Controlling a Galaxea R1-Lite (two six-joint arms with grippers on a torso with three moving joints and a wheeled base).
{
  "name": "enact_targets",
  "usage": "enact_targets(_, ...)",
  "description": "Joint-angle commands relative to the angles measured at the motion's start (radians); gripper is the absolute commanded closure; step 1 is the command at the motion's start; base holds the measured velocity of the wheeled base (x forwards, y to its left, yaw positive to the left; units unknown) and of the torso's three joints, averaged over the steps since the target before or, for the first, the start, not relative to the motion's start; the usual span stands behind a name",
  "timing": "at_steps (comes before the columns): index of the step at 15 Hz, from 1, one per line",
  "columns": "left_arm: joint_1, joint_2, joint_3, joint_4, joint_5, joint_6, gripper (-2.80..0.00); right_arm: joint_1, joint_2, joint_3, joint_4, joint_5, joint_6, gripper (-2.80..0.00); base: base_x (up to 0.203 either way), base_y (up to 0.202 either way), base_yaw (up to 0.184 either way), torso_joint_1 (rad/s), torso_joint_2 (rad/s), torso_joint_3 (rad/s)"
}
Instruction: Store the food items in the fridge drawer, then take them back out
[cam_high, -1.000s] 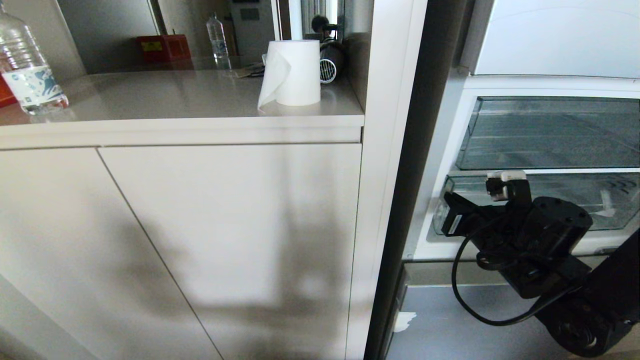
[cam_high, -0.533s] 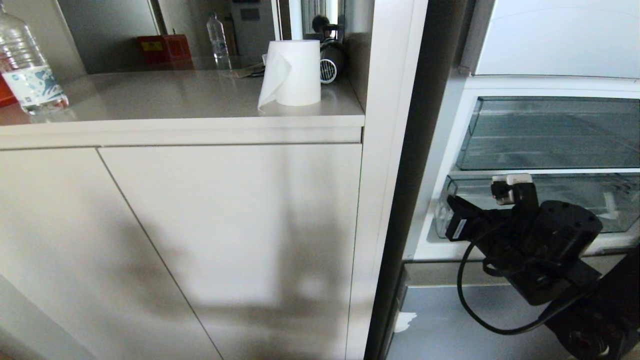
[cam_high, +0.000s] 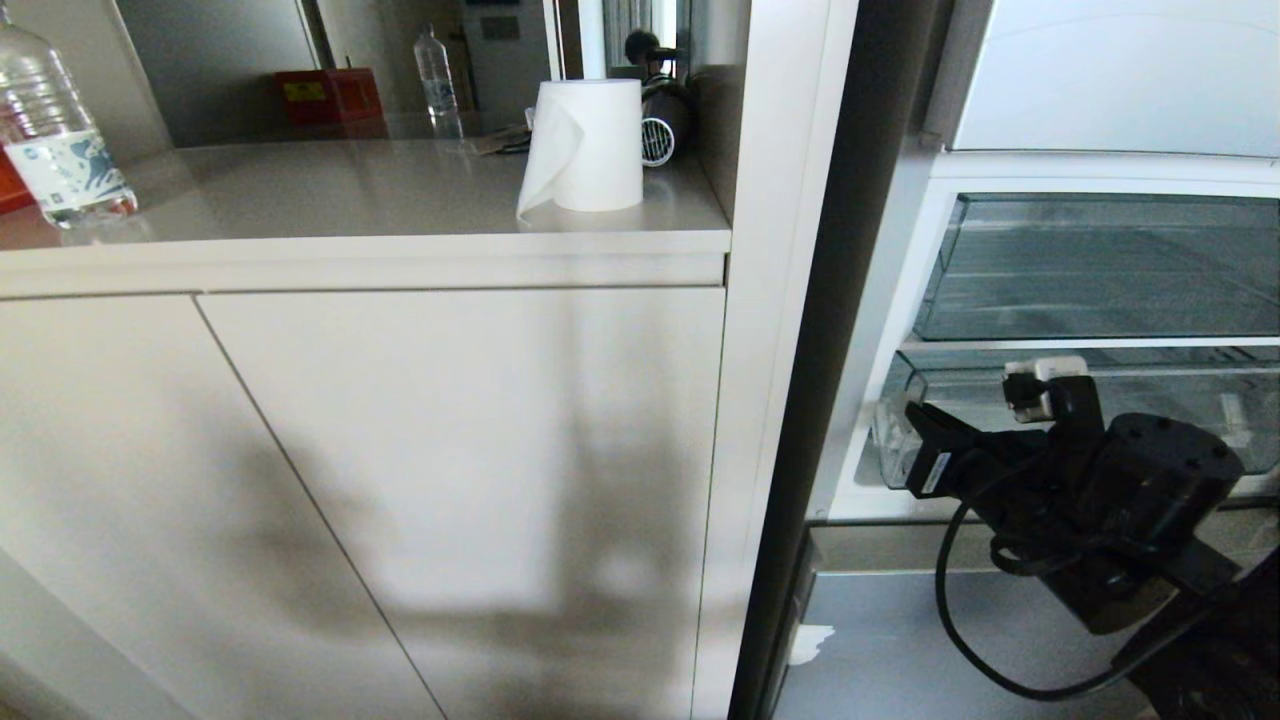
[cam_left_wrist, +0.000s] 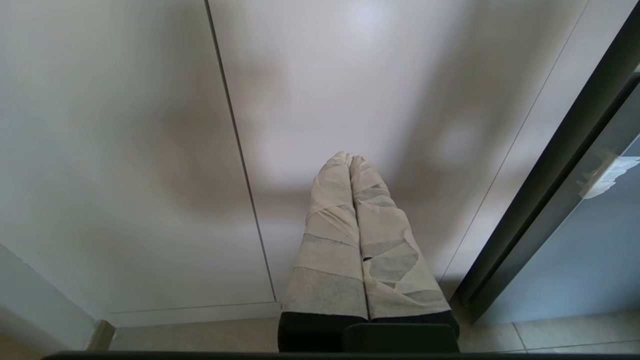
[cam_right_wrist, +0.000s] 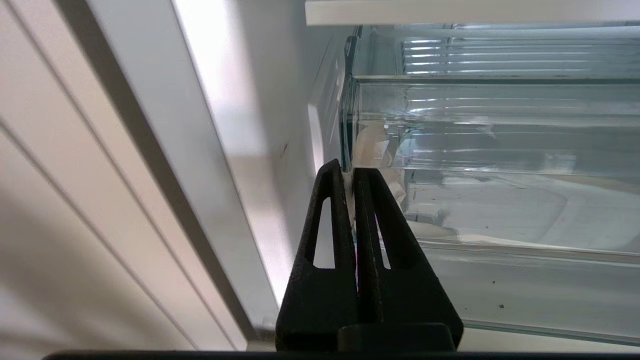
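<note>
The right gripper (cam_right_wrist: 350, 172) sits at the near front corner of the fridge drawer (cam_right_wrist: 500, 210), the clear plastic pull-out compartment in the lower part of the open fridge. Its two black fingers (cam_right_wrist: 330, 225) are pressed together with only a thin seam between them, and the tips meet at the drawer's front corner, right where the white tape scraps (cam_right_wrist: 372, 150) are stuck; whether a thin edge of plastic or tape is pinched in that seam cannot be told. In the head view the right gripper (cam_high: 925, 460) and its black wrist housing stand in front of the drawer's left end, a black cable (cam_high: 960, 620) looping below them. The fridge drawer (cam_high: 1150, 400) lies directly under a second clear drawer (cam_high: 1100, 270), with a white ledge between the two. No red food item shows in any view — the visible part of the drawer holds only reflections. The left gripper (cam_left_wrist: 350, 160) hangs low in front of the pale cabinet doors (cam_left_wrist: 350, 75), its tape-wrapped fingers (cam_left_wrist: 330, 240) closed flat against each other and holding nothing. On the countertop (cam_high: 350, 200) above those doors stand a roll of white paper (cam_high: 585, 145) near the fridge side and a clear water bottle (cam_high: 55, 130) at the far left edge — both well apart from the fridge.
</note>
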Motion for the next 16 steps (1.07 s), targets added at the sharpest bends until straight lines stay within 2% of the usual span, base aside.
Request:
enact_targets(1,0.000,0.000,0.000,0.000,0.001,0.000,0.00,0.000,-0.038,0.031,-0.010,-0.002,0.000,0.00,0.000,0.000,0.000,0.000,0.00,0.000)
enact_targets(8,0.000,0.000,0.000,0.000,0.001,0.000,0.00,0.002,-0.160,0.157,-0.010,-0.001,-0.001,0.00,0.000,0.000,0.000,0.000,0.00,0.000)
enact_targets(9,0.000,0.000,0.000,0.000,-0.001,0.000,0.00,0.002,-0.168,0.166,-0.010,-0.001,-0.002,-2.80,0.000,0.000,0.000,0.000,0.00,0.000)
enact_targets(12,0.000,0.000,0.000,0.000,0.001,0.000,0.00,0.009,-0.242,0.198,-0.006,-0.001,0.004,-2.80,0.000,0.000,0.000,0.000,0.00,0.000)
enact_targets(16,0.000,0.000,0.000,0.000,-0.001,0.000,0.00,0.009,-0.407,0.208,0.163,-0.001,0.004,-2.80,0.000,0.000,0.000,0.000,0.00,0.000)
